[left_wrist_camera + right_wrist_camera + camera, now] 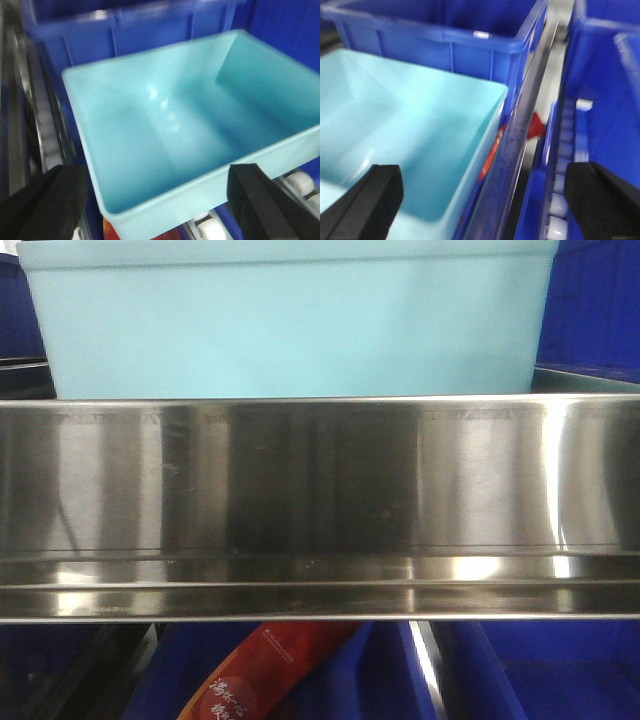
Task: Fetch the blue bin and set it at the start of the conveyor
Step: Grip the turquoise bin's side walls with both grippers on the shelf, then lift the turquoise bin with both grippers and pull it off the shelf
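Jaws of left gripper (pixel 157 172) and right gripper (pixel 485 170) gape near the smooth, tapered blue bin (pixel 165 125).

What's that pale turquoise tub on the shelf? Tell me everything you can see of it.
The blue bin is a pale turquoise rectangular tub of smooth, glossy plastic, with tapered walls and a thin rim. It stands upright and empty behind a steel rail, dark blue bins close behind and beside it. White rollers show below its near edge. The left gripper and right gripper hover open by it; neither visibly grips it.
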Motion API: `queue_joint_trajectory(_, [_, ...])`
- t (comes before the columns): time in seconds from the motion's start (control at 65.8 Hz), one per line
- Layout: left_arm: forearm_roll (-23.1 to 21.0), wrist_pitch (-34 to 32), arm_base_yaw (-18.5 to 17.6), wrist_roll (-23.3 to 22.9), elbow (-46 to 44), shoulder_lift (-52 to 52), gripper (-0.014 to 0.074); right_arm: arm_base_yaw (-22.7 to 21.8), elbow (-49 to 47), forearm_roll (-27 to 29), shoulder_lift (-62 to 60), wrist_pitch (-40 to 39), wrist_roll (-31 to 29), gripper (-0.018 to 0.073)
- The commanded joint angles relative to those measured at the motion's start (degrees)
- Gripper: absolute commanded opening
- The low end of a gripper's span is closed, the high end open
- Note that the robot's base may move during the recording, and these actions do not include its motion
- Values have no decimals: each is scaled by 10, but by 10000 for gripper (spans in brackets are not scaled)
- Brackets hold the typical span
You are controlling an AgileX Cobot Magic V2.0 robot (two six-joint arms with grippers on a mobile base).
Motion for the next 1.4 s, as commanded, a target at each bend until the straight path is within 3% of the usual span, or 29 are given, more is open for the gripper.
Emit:
queue_joint_trajectory(0.0, [-6,60,13,-19,-64,57,473,1,-71,-2,60,56,13,558])
queue_joint_trajectory(0.152, [-23,100,55,-31,-149,148,473,1,-203,-2,168,186,58,558])
queue_joint_trajectory(0.243, [-44,109,75,-31,-175,192,473,1,-258,-2,226,221,64,558])
queue_joint_trajectory(0.714, [-51,119,88,-31,-183,312,473,4,-281,-2,381,228,77,545])
queue_joint_trajectory(0.805, [-54,119,88,-31,-183,316,442,6,-281,-2,391,228,77,460])
queue_joint_trajectory(0.866, [-54,121,88,-31,-183,318,362,6,-281,-2,395,228,77,358])
queue_joint_trajectory(1.048, [-54,124,88,-31,-183,318,-117,6,-281,-5,395,228,77,-114])
queue_joint_trajectory(1.079, [-54,124,88,-31,-183,318,-111,6,-281,-6,395,228,77,-170])
queue_joint_trajectory(1.383, [-54,131,88,-31,-183,300,-111,6,-281,-10,368,230,78,-151])
